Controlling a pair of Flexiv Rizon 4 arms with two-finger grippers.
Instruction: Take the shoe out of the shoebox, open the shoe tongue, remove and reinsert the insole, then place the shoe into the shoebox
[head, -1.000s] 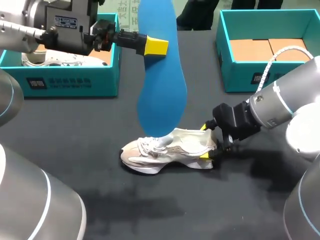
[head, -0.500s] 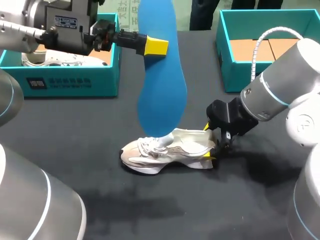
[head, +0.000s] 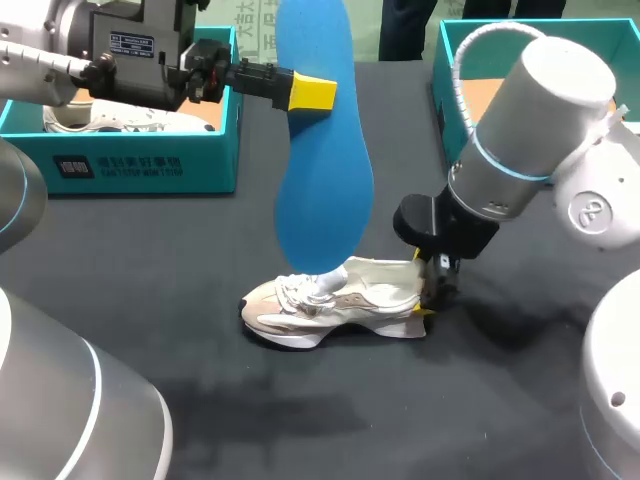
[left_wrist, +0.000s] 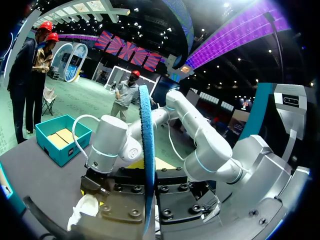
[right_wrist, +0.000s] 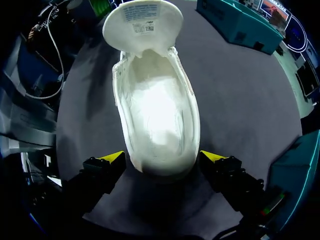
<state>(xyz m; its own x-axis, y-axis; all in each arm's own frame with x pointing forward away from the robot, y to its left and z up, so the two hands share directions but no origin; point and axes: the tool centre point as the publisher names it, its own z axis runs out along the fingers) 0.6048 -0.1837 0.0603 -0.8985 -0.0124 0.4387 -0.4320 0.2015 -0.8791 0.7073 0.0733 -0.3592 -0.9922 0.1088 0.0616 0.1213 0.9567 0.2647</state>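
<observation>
Matt blue insole (head: 322, 170), seemingly foam, pale cloth shoe (head: 335, 300)

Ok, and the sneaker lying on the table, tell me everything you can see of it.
The sneaker is white and cream with a textile-looking upper and white laces. It stands on its sole on the dark table, toe toward my left arm's side. Its tongue is folded forward, and the inside shows only bare pale lining. The right gripper straddles the heel with fingers open; whether they touch it is unclear.
</observation>
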